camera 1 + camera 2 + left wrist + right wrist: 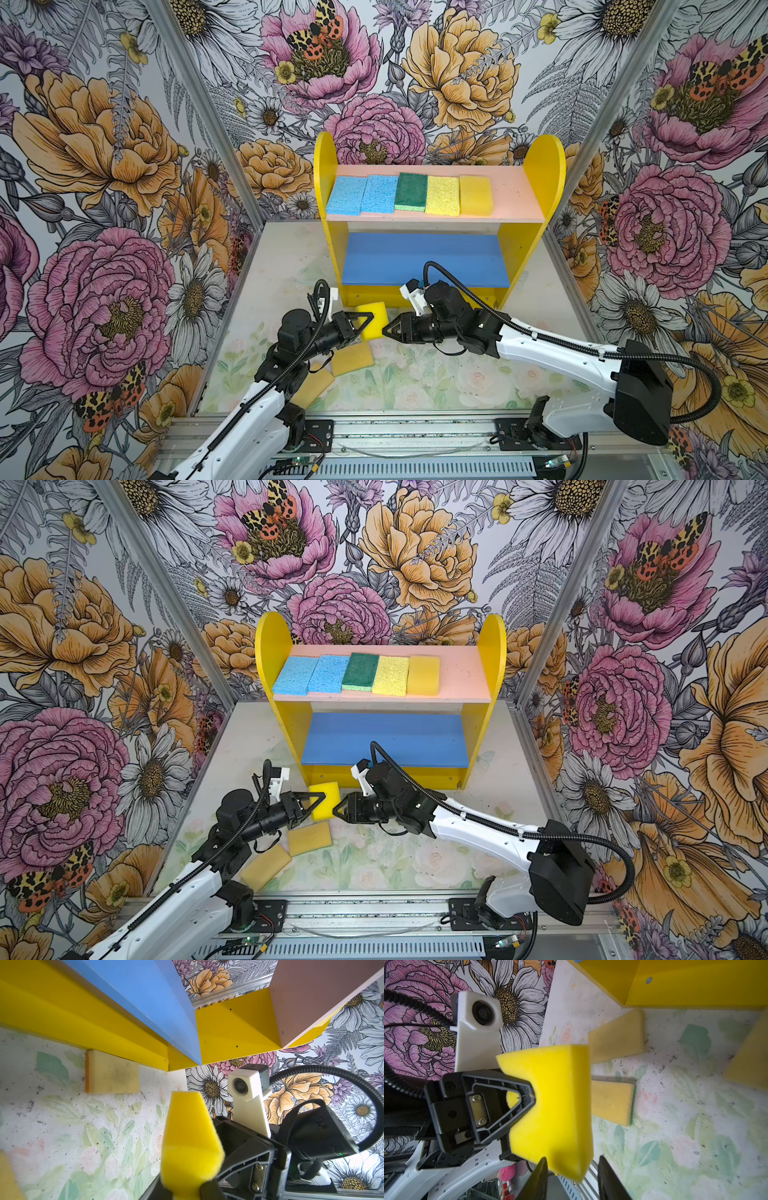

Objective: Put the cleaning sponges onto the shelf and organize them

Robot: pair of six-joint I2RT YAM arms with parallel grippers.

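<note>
Both top views show the wooden shelf (540,166) with its round-topped yellow sides, standing beyond both grippers; the right arm hides part of its base. A row of five flat sponges (411,193) lies on its pink board. On the speckled counter (457,374), a tan sponge (311,388) lies half hidden under the left arm. The left gripper (370,318) is clenched on the bright yellow sponge (374,309), denting its foam. The right gripper (385,330) is released, its jaws parted around the sponge's corner.
</note>
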